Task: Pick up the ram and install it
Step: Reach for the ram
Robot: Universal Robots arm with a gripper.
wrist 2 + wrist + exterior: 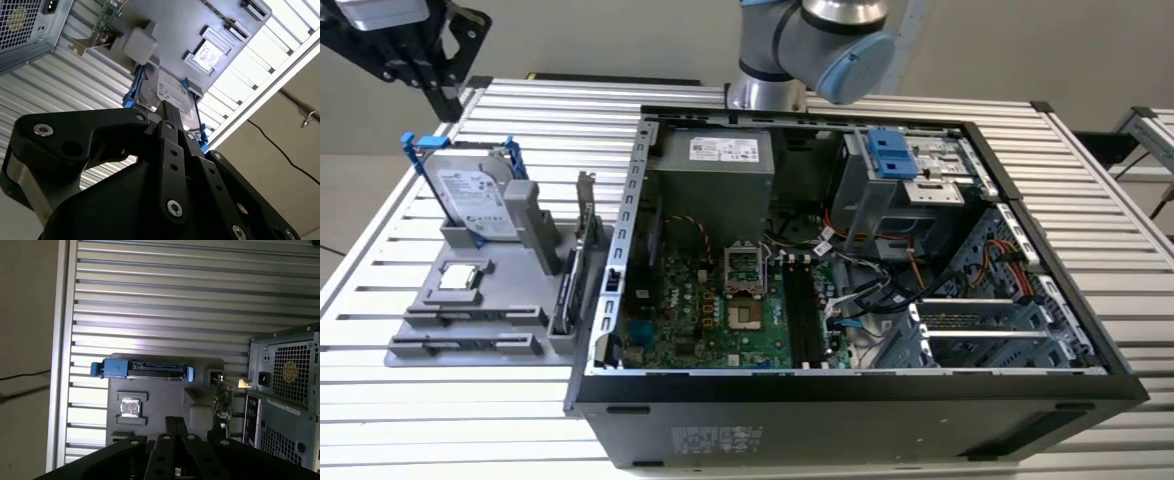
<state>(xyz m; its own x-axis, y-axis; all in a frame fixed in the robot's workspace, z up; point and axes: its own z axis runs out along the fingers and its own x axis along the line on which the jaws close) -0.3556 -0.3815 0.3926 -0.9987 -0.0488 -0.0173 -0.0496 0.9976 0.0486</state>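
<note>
While the tool [168, 107] hangs near the hard drive [174, 92], fingers apparently pressed together, gripping nothing.

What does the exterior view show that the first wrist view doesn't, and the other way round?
Exterior view: the inside of the open computer case, with the green motherboard and the robot arm behind it.

First wrist view: the back of the case, with a round fan grille, and a thin dark cable past the table's edge.

Both: the silver hard drive in its blue frame, standing in the grey holder, a small square chip lying on that holder, and the slatted metal table.
</note>
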